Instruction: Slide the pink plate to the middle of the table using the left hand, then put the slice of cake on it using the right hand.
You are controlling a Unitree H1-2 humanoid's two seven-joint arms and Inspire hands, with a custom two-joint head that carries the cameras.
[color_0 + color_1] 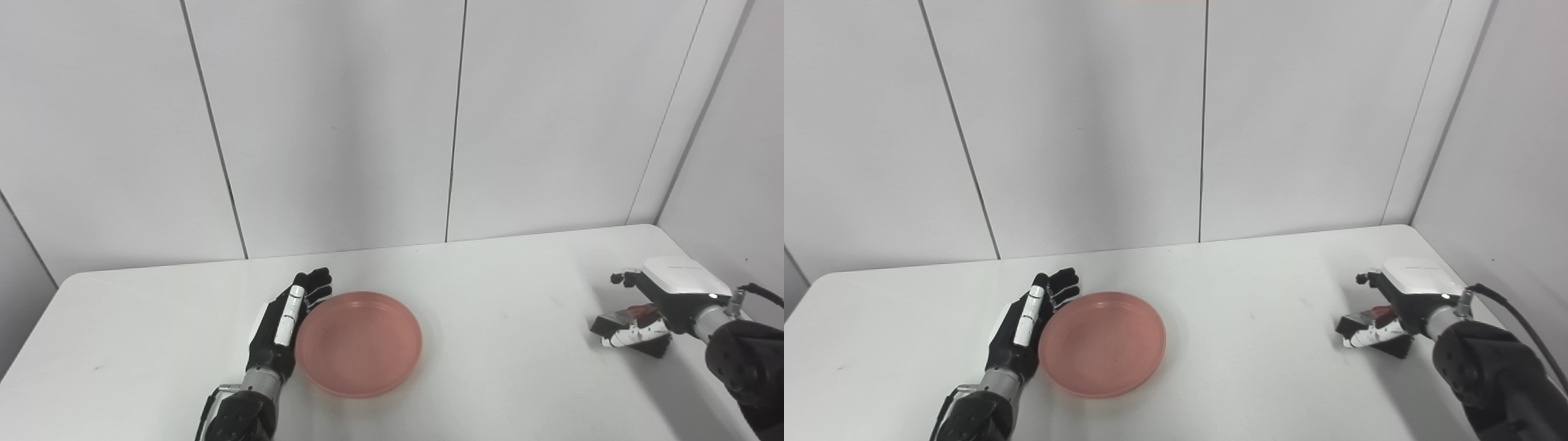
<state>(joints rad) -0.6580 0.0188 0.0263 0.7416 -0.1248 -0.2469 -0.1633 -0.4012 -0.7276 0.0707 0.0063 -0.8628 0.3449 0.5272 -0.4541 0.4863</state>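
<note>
The pink plate (359, 343) lies left of the table's middle. My left hand (283, 324) is open and stands on edge, fingers straight, flat against the plate's left rim. At the far right the slice of cake (632, 317), dark with a red top, rests on the table under my right hand (649, 312). That hand's thumb lies along the cake's near side, while the fingers stand raised behind it, apart from the cake. Whether the hand grips the cake does not show.
The white table (490, 367) ends at a rounded far right corner just beyond my right hand. White wall panels stand close behind the table and along its right side. A black cable (1513, 318) runs along my right forearm.
</note>
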